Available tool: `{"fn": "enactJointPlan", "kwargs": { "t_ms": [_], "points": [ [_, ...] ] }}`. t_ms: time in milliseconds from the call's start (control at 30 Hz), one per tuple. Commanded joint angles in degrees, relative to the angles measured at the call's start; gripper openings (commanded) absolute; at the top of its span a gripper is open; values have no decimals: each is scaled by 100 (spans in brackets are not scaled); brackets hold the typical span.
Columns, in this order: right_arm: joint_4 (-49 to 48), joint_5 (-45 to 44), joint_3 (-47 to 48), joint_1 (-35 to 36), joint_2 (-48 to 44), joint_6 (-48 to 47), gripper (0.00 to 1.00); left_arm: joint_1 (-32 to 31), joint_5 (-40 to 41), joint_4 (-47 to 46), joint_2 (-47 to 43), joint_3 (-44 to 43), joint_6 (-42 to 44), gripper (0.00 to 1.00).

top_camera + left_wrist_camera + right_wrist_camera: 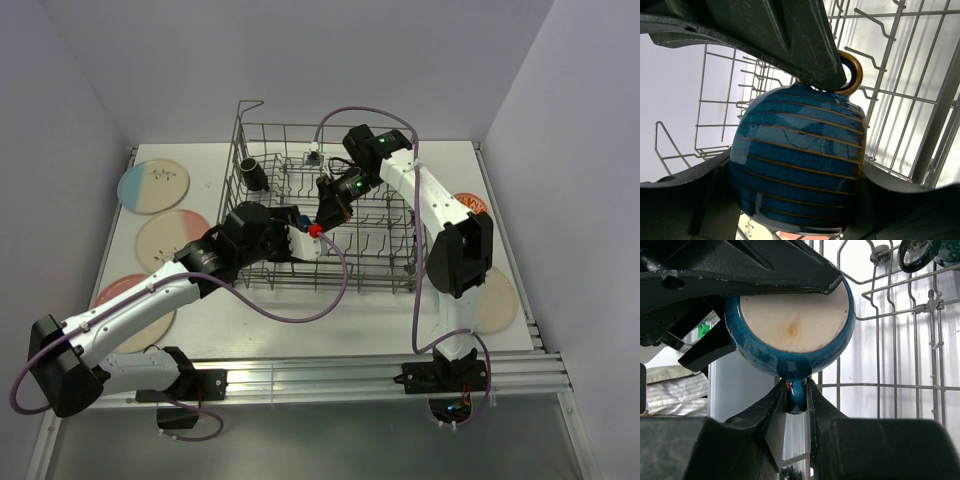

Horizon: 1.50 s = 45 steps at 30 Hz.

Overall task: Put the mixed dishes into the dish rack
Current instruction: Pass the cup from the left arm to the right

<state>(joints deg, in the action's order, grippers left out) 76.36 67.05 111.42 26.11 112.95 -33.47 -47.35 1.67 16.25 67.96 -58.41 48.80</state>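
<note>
Left end effector (797, 202) clamps mug (800, 150) above rack (385, 262).

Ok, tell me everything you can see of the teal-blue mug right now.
The teal-blue mug looks like glossy glazed ceramic, with thin tan ridges ringing its body, a loop handle edged brown, and a bare cream base. It is held up above the dish rack; its tilt is unclear. The left gripper clamps its body and the right gripper pinches the handle.
</note>
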Motion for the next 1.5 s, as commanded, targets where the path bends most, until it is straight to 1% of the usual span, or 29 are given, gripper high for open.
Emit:
{"fn": "enactJointPlan", "kwargs": {
  "t_ms": [0, 67, 100, 133, 200, 233, 400, 467, 500, 633, 767, 867, 1067, 1167, 1200, 1267, 1300, 1367, 1467],
  "points": [
    [292, 406, 117, 131, -229, -168, 0, 51, 9, -667, -20, -382, -230, 15],
    [432, 406, 161, 131, -177, -247, 1, 42, 9, -711, -46, -373, -221, 11],
    [502, 414, 187, 131, -142, -291, 3, 51, 17, -702, -46, -381, -204, 11],
    [625, 441, 240, 131, -106, -361, 9, 51, 17, -694, -38, -390, -169, 10],
    [635, 467, 179, 140, -88, -353, 15, 51, 35, -702, -38, -408, -134, 8],
    [635, 459, 118, 158, -97, -388, 20, 51, 26, -702, -38, -416, -90, 7],
    [635, 458, -14, 254, -194, -467, 35, 51, -53, -658, -11, -425, -19, 4],
    [635, 441, -76, 324, -211, -485, 39, 51, -88, -658, -11, -434, 7, 3],
    [635, 441, -85, 351, -220, -493, 43, 59, -97, -650, -20, -434, 16, 2],
    [635, 450, -260, 465, -282, -537, 47, 51, -123, -658, -55, -434, 69, 2],
    [635, 590, -322, 492, -300, -494, 46, 51, -123, -649, -99, -425, 86, 1],
    [635, 748, -331, 501, -282, -432, 42, 51, -123, -702, -152, -373, 86, 1],
    [635, 968, -357, 509, -185, -326, 28, 51, -123, -720, -231, -232, 16, 1],
    [635, 986, -287, 492, -150, -309, 19, 42, -123, -676, -275, -171, -28, 1],
    [626, 995, -235, 500, -141, -318, 14, 42, -115, -650, -284, -127, -63, 1],
    [635, 986, -191, 483, -124, -326, 9, 42, -123, -632, -319, -74, -89, 1],
    [635, 986, -156, 483, -124, -353, 2, 42, -123, -606, -328, -22, -133, 1],
    [635, 951, -129, 465, -124, -379, 0, 42, -123, -597, -371, 40, -203, 1],
    [635, 907, -103, 439, -167, -467, 0, 33, -123, -641, -424, 190, -335, 3]
  ]
}}
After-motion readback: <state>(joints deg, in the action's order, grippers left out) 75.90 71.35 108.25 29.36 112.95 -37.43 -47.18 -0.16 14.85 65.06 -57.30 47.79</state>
